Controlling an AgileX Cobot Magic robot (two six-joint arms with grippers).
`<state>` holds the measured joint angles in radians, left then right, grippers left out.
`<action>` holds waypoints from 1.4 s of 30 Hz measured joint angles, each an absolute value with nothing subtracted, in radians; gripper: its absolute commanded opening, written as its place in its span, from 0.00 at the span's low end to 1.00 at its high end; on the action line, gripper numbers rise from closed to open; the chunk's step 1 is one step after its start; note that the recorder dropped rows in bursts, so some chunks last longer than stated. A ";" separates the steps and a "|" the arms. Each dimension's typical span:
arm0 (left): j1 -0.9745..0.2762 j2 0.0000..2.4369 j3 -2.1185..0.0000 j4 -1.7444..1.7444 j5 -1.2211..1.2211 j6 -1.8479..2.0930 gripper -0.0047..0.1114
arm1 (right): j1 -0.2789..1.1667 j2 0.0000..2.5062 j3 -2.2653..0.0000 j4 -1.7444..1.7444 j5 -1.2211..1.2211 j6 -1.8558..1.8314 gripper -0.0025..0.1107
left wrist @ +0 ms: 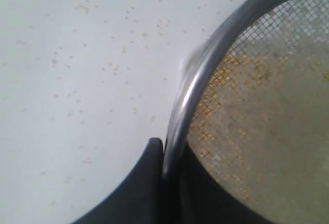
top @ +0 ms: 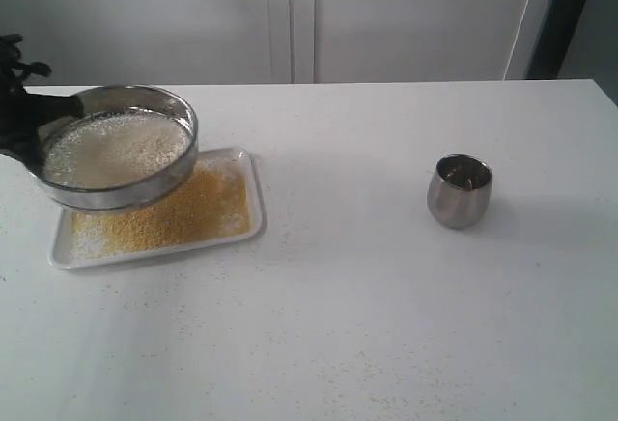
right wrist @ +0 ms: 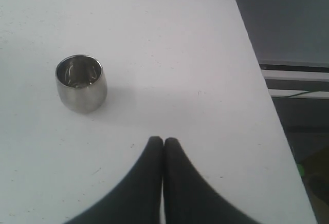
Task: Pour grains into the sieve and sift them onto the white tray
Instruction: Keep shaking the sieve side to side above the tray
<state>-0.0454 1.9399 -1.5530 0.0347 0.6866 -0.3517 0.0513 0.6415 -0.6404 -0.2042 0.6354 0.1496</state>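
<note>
Cup [top: 460, 189], centre right, looks empty. Left jaws clamp sieve [top: 116, 151] rim over tray [top: 154, 252]; fine grains [top: 183, 213] on tray, coarse inside sieve. Right jaws shut, empty. Sifting likely nearly done.

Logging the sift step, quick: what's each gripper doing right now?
Left gripper: closed on the rim of the sieve, over the white tray.
Right gripper: closed, empty, apart from the steel cup.
</note>
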 measured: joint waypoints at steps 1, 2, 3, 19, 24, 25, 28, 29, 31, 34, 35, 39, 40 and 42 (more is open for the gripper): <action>-0.064 1.947 -1.538 -0.009 0.664 -0.290 0.04 | 0.051 0.641 -0.640 -0.204 0.635 0.150 0.02; -0.098 1.955 -1.529 -0.041 0.657 -0.241 0.04 | 0.051 0.641 -0.640 -0.204 0.635 0.150 0.02; -0.126 1.964 -1.527 -0.046 0.658 -0.222 0.04 | 0.051 0.641 -0.640 -0.204 0.635 0.150 0.02; -0.109 1.946 -1.529 0.000 0.733 -0.385 0.04 | 0.051 0.641 -0.640 -0.204 0.635 0.150 0.02; -0.076 1.933 -1.501 -0.033 0.644 -0.276 0.04 | 0.051 0.641 -0.640 -0.204 0.635 0.152 0.02; -0.093 1.938 -1.495 -0.031 0.646 -0.267 0.04 | 0.051 0.641 -0.640 -0.204 0.635 0.152 0.02; -0.124 1.942 -1.487 -0.022 0.661 -0.319 0.04 | 0.051 0.641 -0.640 -0.204 0.635 0.152 0.02; -0.122 1.940 -1.487 -0.022 0.663 -0.333 0.04 | 0.051 0.641 -0.640 -0.204 0.635 0.152 0.02; -0.103 1.936 -1.487 -0.007 0.661 -0.344 0.04 | 0.051 0.641 -0.640 -0.204 0.635 0.152 0.02; -0.080 1.932 -1.487 0.025 0.653 -0.350 0.04 | 0.051 0.641 -0.640 -0.204 0.635 0.152 0.02; -0.078 1.932 -1.487 0.035 0.651 -0.350 0.04 | 0.051 0.641 -0.640 -0.204 0.635 0.152 0.02; -0.076 1.932 -1.487 0.047 0.648 -0.350 0.04 | 0.051 0.641 -0.640 -0.204 0.635 0.152 0.02; -0.073 1.932 -1.487 0.047 0.648 -0.350 0.04 | 0.051 0.641 -0.640 -0.204 0.635 0.152 0.02; -0.062 1.932 -1.487 0.047 0.651 -0.358 0.04 | 0.051 0.641 -0.640 -0.204 0.635 0.152 0.02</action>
<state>-0.0624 1.9317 -1.4868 0.0471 0.6506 -0.3577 0.0513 0.6415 -0.6404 -0.2042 0.6354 0.1521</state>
